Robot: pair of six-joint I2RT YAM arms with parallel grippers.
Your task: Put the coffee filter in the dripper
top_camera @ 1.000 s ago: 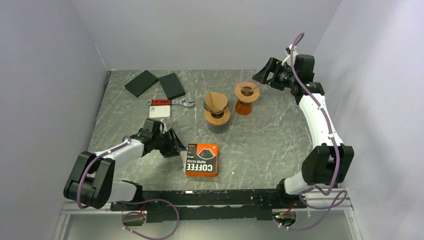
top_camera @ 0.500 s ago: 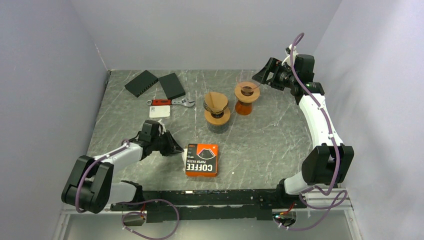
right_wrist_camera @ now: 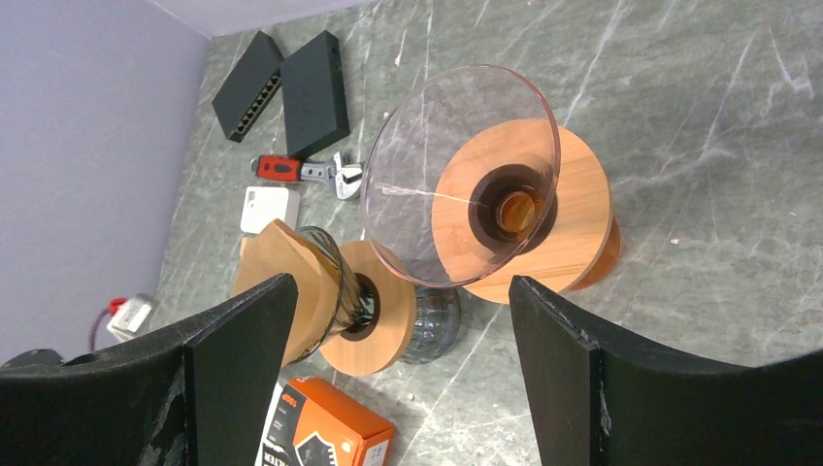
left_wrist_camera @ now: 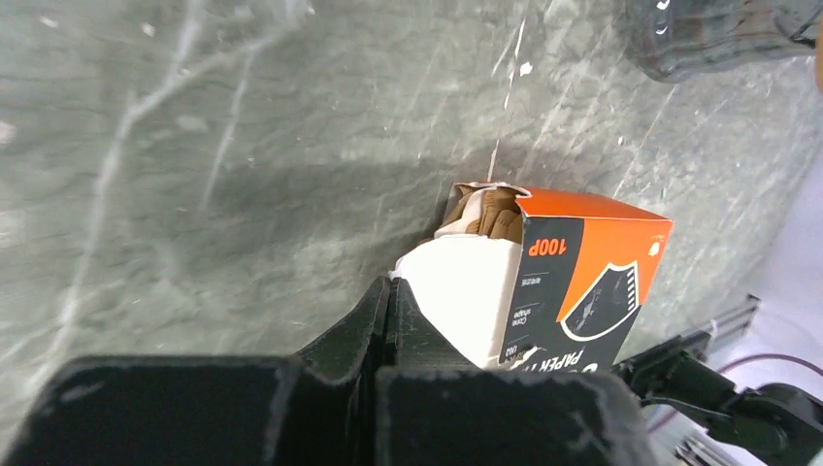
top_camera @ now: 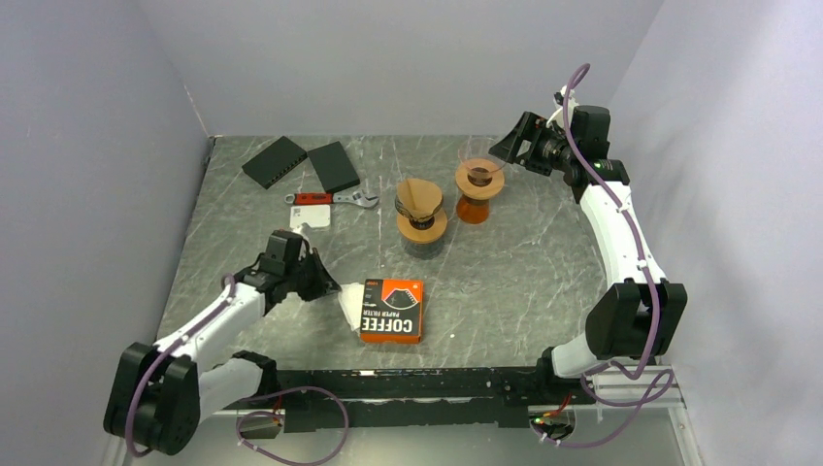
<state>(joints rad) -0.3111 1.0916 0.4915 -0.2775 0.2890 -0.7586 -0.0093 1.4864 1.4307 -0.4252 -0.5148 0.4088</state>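
The main risk is at the box (left_wrist_camera: 582, 257). The left end effector (left_wrist_camera: 388, 291) is pressed together on the edge of a white coffee filter (left_wrist_camera: 466, 291) that is only partly out of the box's open end. Nothing holds the box down, so a pull could drag the light carton across the surface (top_camera: 505, 272) instead of freeing the paper. A brown stack (left_wrist_camera: 495, 216) shows inside the opening, and 2 or more sheets could come out together; I cannot tell whether just 1 is pinched. The grip sits on a thin edge, so the paper could also tear or slip. In the overhead view the filter lies at lower centre, touching the box's left end, well apart from the empty glass dripper (top_camera: 480, 180) at upper centre-right. A second dripper (top_camera: 419, 202) just left of that one already holds a brown filter. The left arm is stretched low over the surface, wrist angled toward the box. The right arm reaches high into the upper right, its end effector (right_wrist_camera: 403, 286) spread wide, with the fingers flanking the empty dripper without touching it. A careless move there could tip it over.
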